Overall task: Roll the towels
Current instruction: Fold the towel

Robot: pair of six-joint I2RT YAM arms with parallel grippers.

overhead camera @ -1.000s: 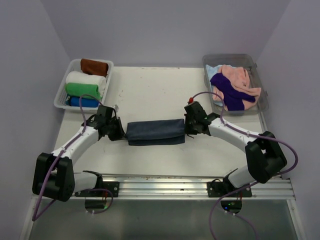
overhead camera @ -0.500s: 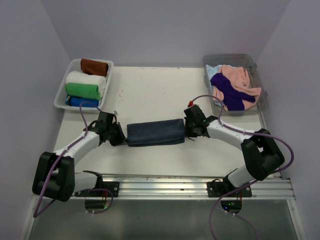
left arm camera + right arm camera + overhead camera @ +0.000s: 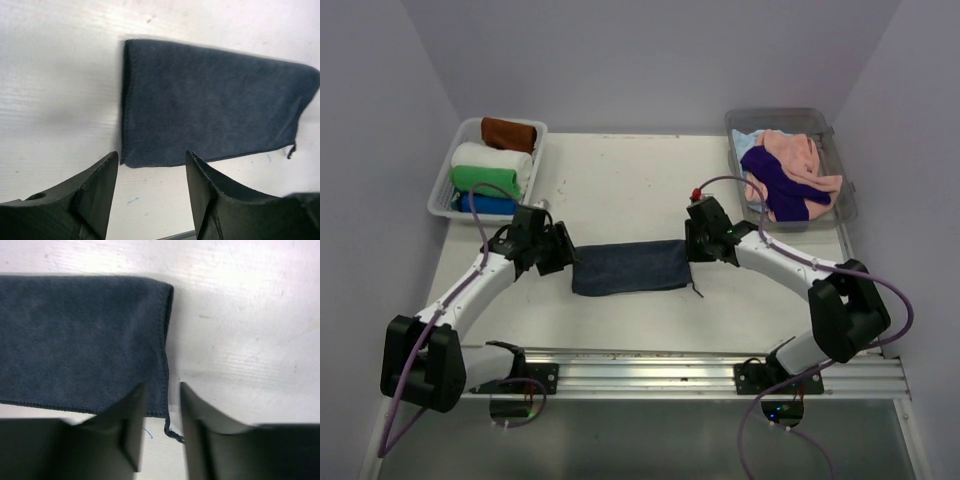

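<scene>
Towel (image 3: pixel 632 268) in dark blue lies folded into a flat strip in the middle of the tabletop, its long side running left to right, not rolled. A loose thread (image 3: pixel 697 292) trails from its near right corner.

The left gripper (image 3: pixel 563 255) sits at the strip's left end. In the left wrist view its claw (image 3: pixel 151 157) is released, the fingers wide apart, and the towel (image 3: pixel 210 105) rests on the table with its near edge running across the gap between the tips.

The right gripper (image 3: pixel 692 248) sits at the right end. In the right wrist view its claw (image 3: pixel 161 386) is parted only narrowly. The hemmed edge of the towel (image 3: pixel 80 335) and the thread (image 3: pixel 172 432) lie in that gap, and the cloth stays flat on the table, not pinched.

At the far left corner a white basket (image 3: pixel 442 195) holds four rolled towels: brown (image 3: pixel 508 133), white (image 3: pixel 490 157), green (image 3: pixel 485 181) and blue (image 3: pixel 485 204). At the far right corner a clear bin (image 3: pixel 840 200) holds a loose heap of pink cloth (image 3: pixel 795 155), purple cloth (image 3: pixel 775 180) and a little light blue cloth (image 3: pixel 745 140).
</scene>
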